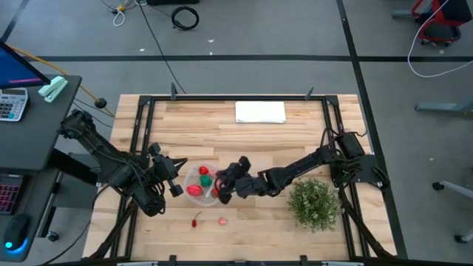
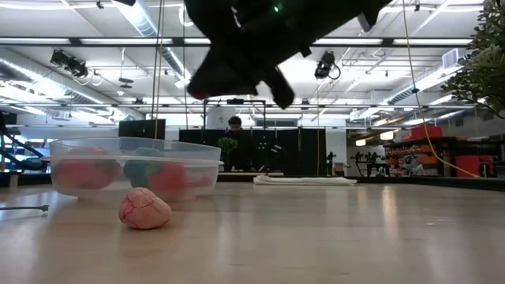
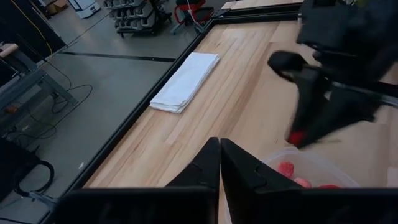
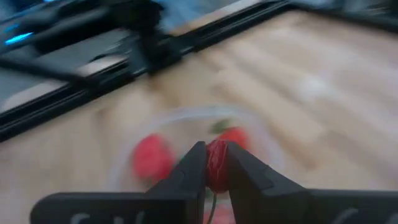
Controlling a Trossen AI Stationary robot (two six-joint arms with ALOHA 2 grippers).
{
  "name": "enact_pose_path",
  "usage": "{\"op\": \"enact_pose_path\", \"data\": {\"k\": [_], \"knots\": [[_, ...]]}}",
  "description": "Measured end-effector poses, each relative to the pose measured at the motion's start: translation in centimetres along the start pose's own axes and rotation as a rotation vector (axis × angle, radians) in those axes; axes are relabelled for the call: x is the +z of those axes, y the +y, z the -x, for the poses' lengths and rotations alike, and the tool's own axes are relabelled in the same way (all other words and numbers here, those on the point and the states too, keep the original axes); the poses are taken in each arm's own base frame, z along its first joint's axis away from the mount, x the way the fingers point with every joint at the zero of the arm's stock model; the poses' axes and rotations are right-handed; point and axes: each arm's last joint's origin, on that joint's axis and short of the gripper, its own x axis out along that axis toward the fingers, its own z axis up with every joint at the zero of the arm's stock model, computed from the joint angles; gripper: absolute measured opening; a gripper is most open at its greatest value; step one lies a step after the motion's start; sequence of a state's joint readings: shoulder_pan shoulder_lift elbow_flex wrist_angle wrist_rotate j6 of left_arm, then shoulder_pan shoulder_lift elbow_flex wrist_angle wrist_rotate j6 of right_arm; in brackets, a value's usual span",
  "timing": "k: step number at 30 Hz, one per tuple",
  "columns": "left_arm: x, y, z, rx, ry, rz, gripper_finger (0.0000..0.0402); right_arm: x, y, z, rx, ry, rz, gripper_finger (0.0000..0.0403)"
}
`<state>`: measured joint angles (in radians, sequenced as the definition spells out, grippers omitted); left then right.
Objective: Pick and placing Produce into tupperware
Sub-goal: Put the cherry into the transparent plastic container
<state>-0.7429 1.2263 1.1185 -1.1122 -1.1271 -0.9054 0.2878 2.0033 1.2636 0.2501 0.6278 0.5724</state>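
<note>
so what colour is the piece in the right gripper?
Red, pinched in the right gripper above the tupperware; right wrist view shows the red piece best.

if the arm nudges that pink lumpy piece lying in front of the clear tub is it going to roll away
Probably a little. The pink piece is rounded and egg-like, so it may wobble or roll briefly. Its lumpy surface and flattish underside should stop it soon. It looks small and likely light, so a gentle push suffices.

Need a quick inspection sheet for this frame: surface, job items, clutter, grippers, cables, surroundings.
Surface: wooden table, black frame around it.
Job's things: clear container holds red and green produce; a pink piece and a red stemmed piece lie outside on the table.
Clutter: folded white cloth at far edge; bushy green plant.
Grippers: right gripper shut on a red piece above the container; left gripper shut, empty, beside the container.
Cables: loose cables on the floor.
Surroundings: calculator on side desk; a person far behind.
</note>
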Motion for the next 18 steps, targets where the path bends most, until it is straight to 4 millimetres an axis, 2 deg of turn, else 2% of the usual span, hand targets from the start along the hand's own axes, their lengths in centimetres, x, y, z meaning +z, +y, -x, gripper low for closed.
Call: {"op": "enact_pose_path", "data": {"k": [4,11,18], "knots": [[0.0,0.0,0.0,0.000,0.000,0.001,0.0010,0.1,-0.4,-0.6,0.154,0.120,0.030,0.0055],[0.0,0.0,0.0,0.000,-0.001,0.031,0.0016,-0.2,-2.6,-1.7,0.153,0.288,0.054,0.0061],[0.0,0.0,0.0,0.000,0.000,0.027,0.0019,0.3,-3.4,-2.3,0.158,0.295,0.036,0.0113]]}}
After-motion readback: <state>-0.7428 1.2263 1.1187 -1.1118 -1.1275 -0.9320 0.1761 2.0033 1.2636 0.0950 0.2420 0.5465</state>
